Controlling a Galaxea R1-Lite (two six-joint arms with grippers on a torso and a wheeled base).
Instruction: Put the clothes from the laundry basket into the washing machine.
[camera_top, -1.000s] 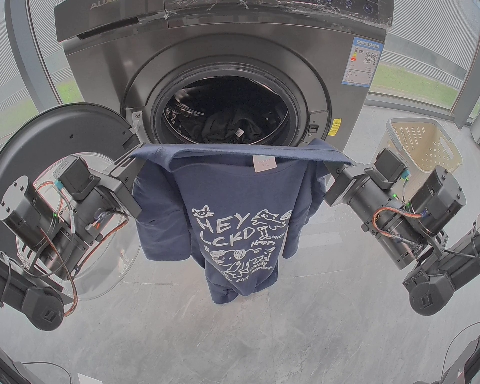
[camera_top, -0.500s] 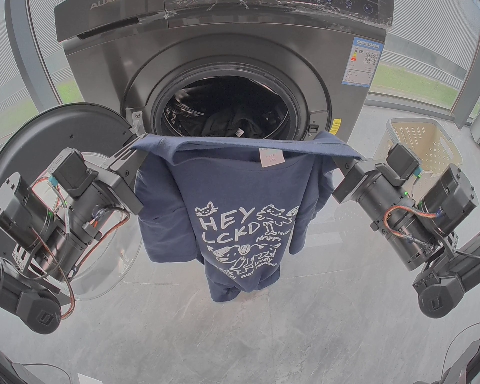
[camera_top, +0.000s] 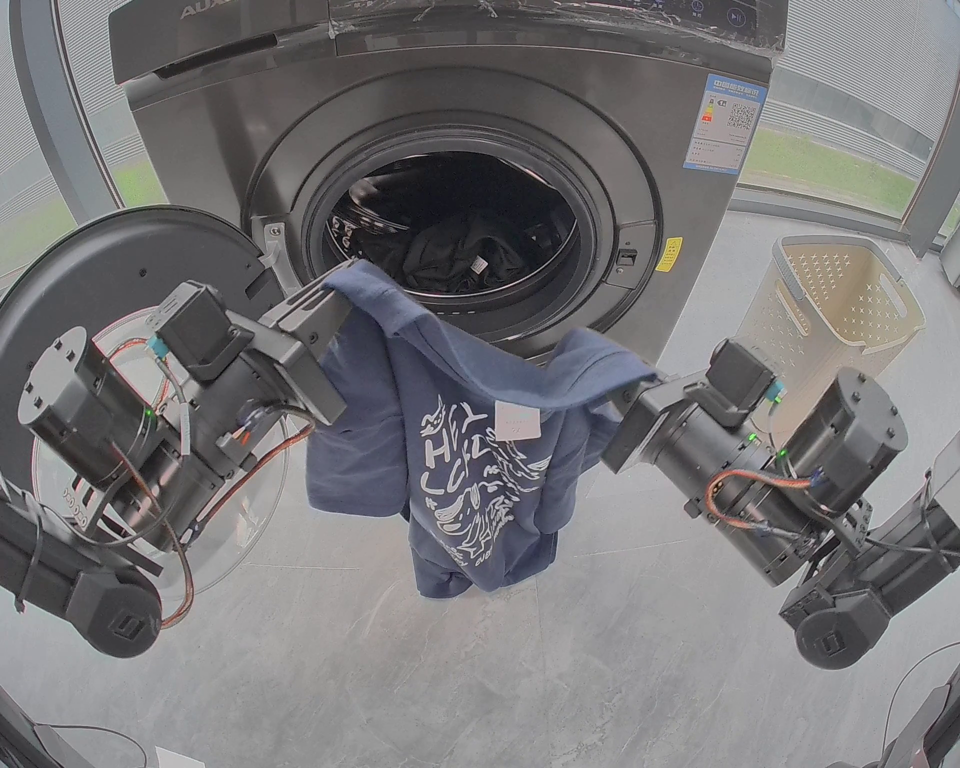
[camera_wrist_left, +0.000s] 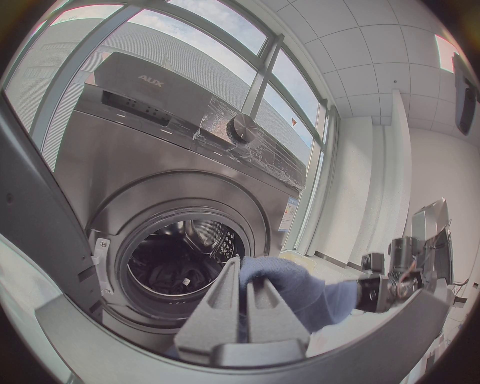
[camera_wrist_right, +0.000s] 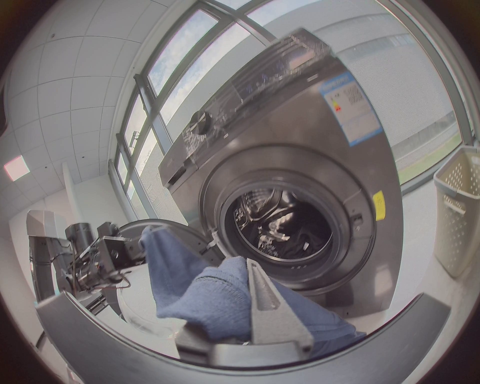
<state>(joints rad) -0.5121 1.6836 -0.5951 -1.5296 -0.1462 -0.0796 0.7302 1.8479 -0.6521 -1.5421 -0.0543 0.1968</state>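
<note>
Grey floor (camera_top: 650, 650), white-printed navy T-shirt (camera_top: 460, 400), sagging, bunched, hanging mid-air

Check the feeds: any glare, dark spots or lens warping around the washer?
Head view: even daylight on the navy T-shirt, but the drum is dark around the black garment; washing machine edges bow. Left wrist view: bright windows, black corners, curved frames. Right wrist view: same warping, laundry basket sits at the warped edge.
</note>
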